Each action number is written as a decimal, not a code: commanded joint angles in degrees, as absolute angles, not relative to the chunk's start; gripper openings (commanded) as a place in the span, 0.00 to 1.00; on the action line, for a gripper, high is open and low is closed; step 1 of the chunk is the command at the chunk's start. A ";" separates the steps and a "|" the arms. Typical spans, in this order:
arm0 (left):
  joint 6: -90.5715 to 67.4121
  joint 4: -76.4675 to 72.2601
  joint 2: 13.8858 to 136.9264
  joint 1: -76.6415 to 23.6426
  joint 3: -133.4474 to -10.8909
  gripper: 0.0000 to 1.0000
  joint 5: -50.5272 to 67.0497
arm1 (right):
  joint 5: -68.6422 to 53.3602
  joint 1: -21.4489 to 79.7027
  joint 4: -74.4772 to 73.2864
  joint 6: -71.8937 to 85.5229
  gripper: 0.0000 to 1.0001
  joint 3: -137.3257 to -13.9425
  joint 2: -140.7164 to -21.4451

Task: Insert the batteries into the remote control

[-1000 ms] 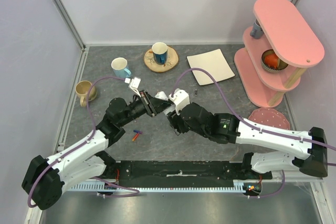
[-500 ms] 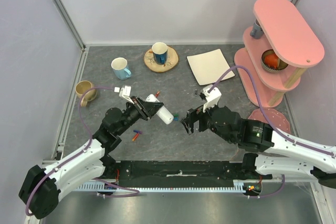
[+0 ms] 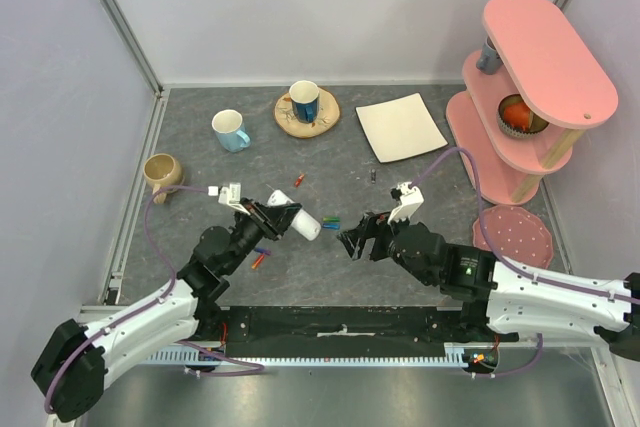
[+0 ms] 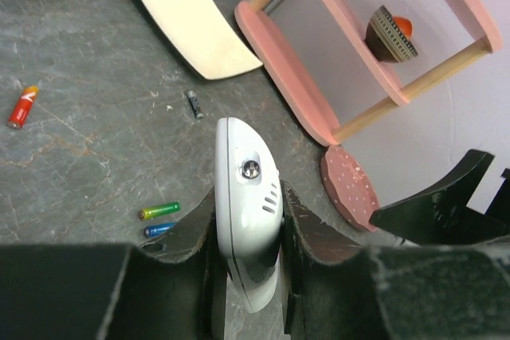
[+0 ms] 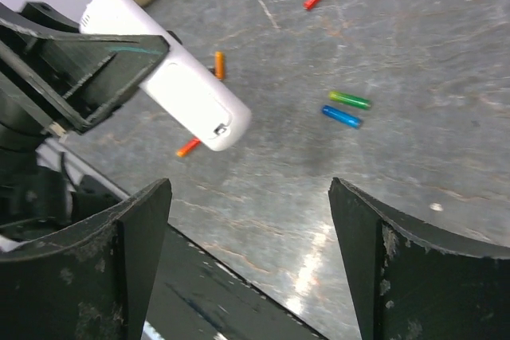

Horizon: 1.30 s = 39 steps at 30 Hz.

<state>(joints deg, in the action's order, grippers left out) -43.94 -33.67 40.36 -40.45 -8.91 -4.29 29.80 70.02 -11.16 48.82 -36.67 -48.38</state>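
My left gripper [image 3: 283, 215] [image 4: 248, 201] is shut on the remote control [image 3: 297, 221] [image 4: 246, 189], a slim white bar held above the table, its rounded end sticking out past the fingers. My right gripper [image 3: 352, 238] [image 5: 249, 189] hovers open and empty just right of it. A green battery [image 3: 331, 219] [image 5: 349, 100] and a blue one [image 3: 331, 227] [image 5: 341, 116] lie side by side on the table between the grippers. A red-orange battery [image 3: 299, 179] [image 4: 22, 107] lies farther back. Two more batteries [image 3: 260, 256] lie under the left arm.
A small dark battery [image 3: 373, 176] lies near the white square plate [image 3: 400, 126]. At the back are a blue mug [image 3: 231, 130], a beige mug [image 3: 161, 172] and a cup on a wooden coaster [image 3: 306, 104]. A pink shelf [image 3: 525, 87] and a pink disc [image 3: 512, 232] stand right.
The two grippers, close together at the remote a second ago, have drawn apart. The right gripper has opened and moved right. The left arm pulled the remote back toward the near left.
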 commanded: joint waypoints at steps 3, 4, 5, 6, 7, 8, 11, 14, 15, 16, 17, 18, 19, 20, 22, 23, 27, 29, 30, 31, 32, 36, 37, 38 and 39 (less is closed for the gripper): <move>-37.97 -49.98 42.18 -43.68 -5.10 0.02 -13.35 | 25.67 69.87 8.68 57.74 0.77 -31.12 -51.05; -37.62 -51.58 42.97 -43.94 -4.58 0.02 -13.79 | 25.06 69.70 9.66 58.79 0.75 -30.68 -51.50; -36.92 -52.81 44.28 -44.29 -3.79 0.02 -14.32 | 23.66 69.35 10.97 59.41 0.72 -30.15 -52.11; -36.65 -53.69 45.17 -45.08 -3.52 0.02 -15.46 | 22.77 68.74 13.86 59.85 0.68 -29.02 -52.82; -36.22 -55.35 45.70 -45.44 -3.43 0.02 -15.90 | 22.15 68.38 15.19 60.29 0.66 -28.57 -53.17; -35.17 -55.98 47.18 -45.79 -3.34 0.02 -16.26 | 20.76 67.86 16.51 61.16 0.64 -28.13 -53.61; -32.45 -59.05 50.78 -47.19 -3.69 0.02 -18.97 | 18.29 65.57 20.74 62.14 0.60 -26.46 -55.45; -30.51 -65.18 54.22 -47.55 -2.99 0.02 -21.08 | 16.35 63.02 24.07 62.66 0.59 -25.14 -57.65; -30.24 -66.61 56.49 -47.55 -2.81 0.02 -21.70 | 14.61 61.63 24.52 62.75 0.59 -24.88 -58.79; -30.23 -67.75 57.47 -47.55 -2.55 0.02 -22.14 | 13.55 60.83 24.78 62.67 0.59 -24.79 -59.49; -30.06 -69.85 58.44 -47.55 -2.20 0.02 -22.84 | 12.67 60.12 25.05 62.58 0.59 -24.87 -60.11; -30.06 -70.66 60.54 -47.64 -2.02 0.02 -23.20 | 10.83 58.81 25.48 61.88 0.59 -24.87 -61.34; -30.15 -71.71 61.51 -47.64 -1.93 0.02 -23.38 | 10.20 58.19 25.66 61.44 0.59 -24.96 -61.96; -30.49 -73.63 62.92 -47.55 -1.76 0.02 -23.47 | 9.41 57.66 26.10 61.17 0.59 -25.40 -62.66; -31.02 -75.93 66.42 -47.55 -1.67 0.02 -23.29 | 6.70 56.17 27.59 60.73 0.59 -25.58 -65.21; -31.46 -76.89 67.49 -47.55 -1.67 0.02 -22.86 | 5.98 55.73 29.16 60.65 0.59 -25.84 -66.08; -32.08 -83.65 72.76 -47.64 -1.50 0.02 -22.67 | 3.69 54.49 34.18 61.70 0.56 -25.75 -71.09; -32.08 -85.34 74.87 -47.64 -1.15 0.02 -23.29 | 2.99 54.40 36.63 62.57 0.56 -25.40 -72.42; -32.17 -85.78 75.40 -47.64 -1.06 0.02 -23.46 | 2.73 54.06 37.43 62.93 0.55 -25.31 -73.73; -32.17 -86.22 75.67 -47.64 -0.97 0.02 -23.47 | 2.29 53.88 38.05 63.28 0.56 -25.23 -74.44; -32.34 -86.22 76.02 -47.64 -0.97 0.02 -23.29 | 1.68 53.79 39.45 63.80 0.55 -25.14 -75.23; -32.70 -86.22 76.29 -47.72 -0.97 0.02 -22.59 | 0.18 53.44 41.66 64.51 0.54 -25.49 -78.74; -32.61 -86.22 76.29 -47.72 -1.05 0.02 -22.50 | 0.09 53.35 41.83 64.60 0.54 -25.58 -79.36; -32.43 -86.22 76.46 -47.72 -1.14 0.02 -22.50 | 0.09 53.35 42.27 64.69 0.54 -25.75 -79.80; -32.17 -86.22 76.81 -47.72 -1.14 0.02 -22.50 | 0.17 53.26 42.45 64.86 0.53 -25.84 -80.76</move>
